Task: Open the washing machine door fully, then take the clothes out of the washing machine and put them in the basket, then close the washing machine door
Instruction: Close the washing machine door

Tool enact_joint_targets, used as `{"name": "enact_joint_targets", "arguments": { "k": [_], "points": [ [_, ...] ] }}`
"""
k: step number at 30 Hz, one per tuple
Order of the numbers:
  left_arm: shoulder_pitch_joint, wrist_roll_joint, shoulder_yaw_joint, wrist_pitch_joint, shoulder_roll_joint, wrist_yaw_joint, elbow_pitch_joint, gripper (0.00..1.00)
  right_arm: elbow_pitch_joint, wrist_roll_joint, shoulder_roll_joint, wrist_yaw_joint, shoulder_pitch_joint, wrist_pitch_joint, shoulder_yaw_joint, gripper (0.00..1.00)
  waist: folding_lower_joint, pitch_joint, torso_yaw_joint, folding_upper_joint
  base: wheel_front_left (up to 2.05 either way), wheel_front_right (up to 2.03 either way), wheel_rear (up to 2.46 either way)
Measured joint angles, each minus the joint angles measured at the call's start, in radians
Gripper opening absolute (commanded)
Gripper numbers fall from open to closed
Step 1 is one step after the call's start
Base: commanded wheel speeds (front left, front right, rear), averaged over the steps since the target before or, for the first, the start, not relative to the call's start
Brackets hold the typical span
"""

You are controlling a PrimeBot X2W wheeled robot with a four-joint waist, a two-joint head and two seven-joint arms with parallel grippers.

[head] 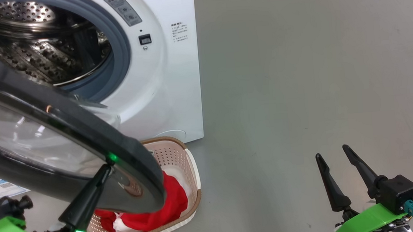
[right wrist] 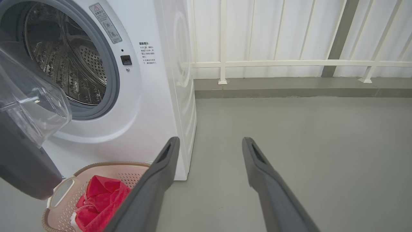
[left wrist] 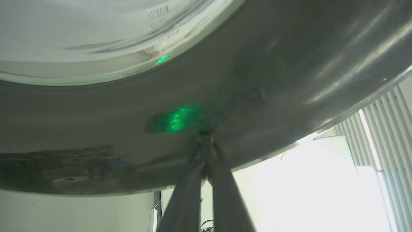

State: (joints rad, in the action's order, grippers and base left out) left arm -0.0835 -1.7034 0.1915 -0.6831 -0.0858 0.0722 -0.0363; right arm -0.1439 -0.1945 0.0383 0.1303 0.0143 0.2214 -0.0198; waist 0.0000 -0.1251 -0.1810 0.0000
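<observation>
The white washing machine (head: 174, 78) stands at the upper left, and its steel drum (head: 39, 51) shows no clothes. The glossy black washing machine door (head: 63, 120) hangs partly open across the left. My left gripper (head: 106, 168) is shut, its tips touching the door's outer face (left wrist: 273, 64) below the glass window; the left wrist view shows the left gripper (left wrist: 206, 140) shut against it. Red clothes (head: 173, 203) lie in the cream basket (head: 192, 168) on the floor under the door. My right gripper (head: 333, 154) is open and empty at the lower right. The right wrist view shows the right gripper (right wrist: 210, 143), washing machine (right wrist: 154, 106), door (right wrist: 22, 161), basket (right wrist: 106, 165) and clothes (right wrist: 103, 199).
Grey floor (head: 317, 66) stretches to the right of the machine. A white railing (right wrist: 289, 62) runs along the wall behind it. A printed label is stuck on the machine's front at the left. The door's lower edge overhangs the basket.
</observation>
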Motion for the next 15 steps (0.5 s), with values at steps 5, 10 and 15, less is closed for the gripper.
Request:
{"name": "enact_joint_targets", "arguments": {
  "k": [5,10,15],
  "points": [
    [-0.050,-0.007,-0.007,-0.003,0.001,0.009,0.047,0.00,0.000,0.000,0.000,0.000,-0.003,0.000,-0.004,1.00,0.0000,-0.012,-0.002,0.0000,0.00,0.00,0.00],
    [-0.086,-0.007,-0.012,-0.012,0.002,0.025,0.081,0.00,0.000,0.000,0.000,0.000,-0.016,0.000,-0.009,1.00,0.0000,-0.019,0.001,0.0000,0.00,0.00,0.00],
    [-0.090,-0.008,-0.014,-0.021,0.003,0.034,0.092,0.00,-0.001,0.000,0.000,0.000,-0.019,0.000,-0.012,1.00,0.0000,-0.021,0.011,0.0000,0.00,0.00,0.00]
  ]
}}
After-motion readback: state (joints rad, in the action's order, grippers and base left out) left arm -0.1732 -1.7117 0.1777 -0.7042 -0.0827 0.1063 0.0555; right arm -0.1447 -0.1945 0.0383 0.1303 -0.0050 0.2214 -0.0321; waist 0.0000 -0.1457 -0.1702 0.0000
